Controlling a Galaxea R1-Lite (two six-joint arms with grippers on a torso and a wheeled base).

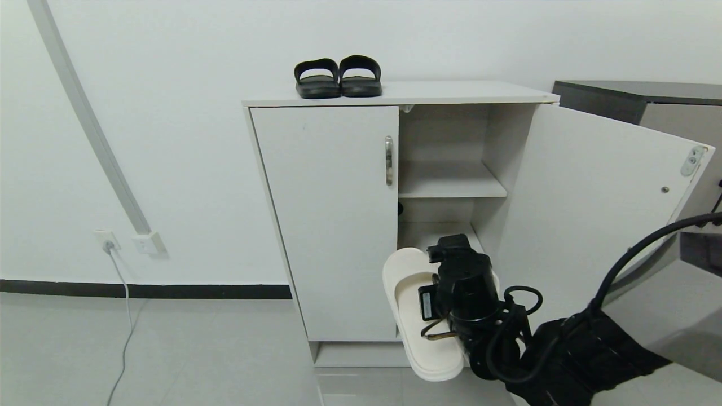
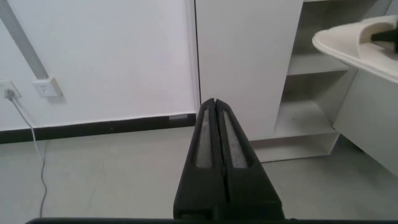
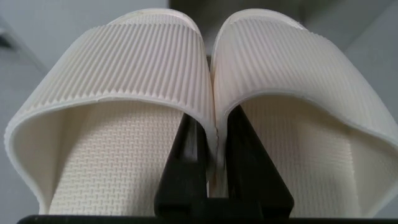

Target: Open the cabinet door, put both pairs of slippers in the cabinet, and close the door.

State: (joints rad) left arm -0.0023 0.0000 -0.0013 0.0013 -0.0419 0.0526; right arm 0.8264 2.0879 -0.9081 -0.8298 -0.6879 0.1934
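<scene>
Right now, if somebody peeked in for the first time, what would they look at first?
Probably the pair of white slippers pinched together in the right claw, held low in front of the cabinet's open right side. Next, the pair of black slippers sitting side by side on top of the cabinet, above its closed left door. The right door stands swung wide open.

Soft, even light fills the room and the white wall (image 1: 186, 141) reads bright. Inside the open cabinet (image 1: 324, 225) the shelves (image 1: 451, 186) are a little dimmer, and the black slippers (image 1: 338, 84) cast only faint shadows.
</scene>
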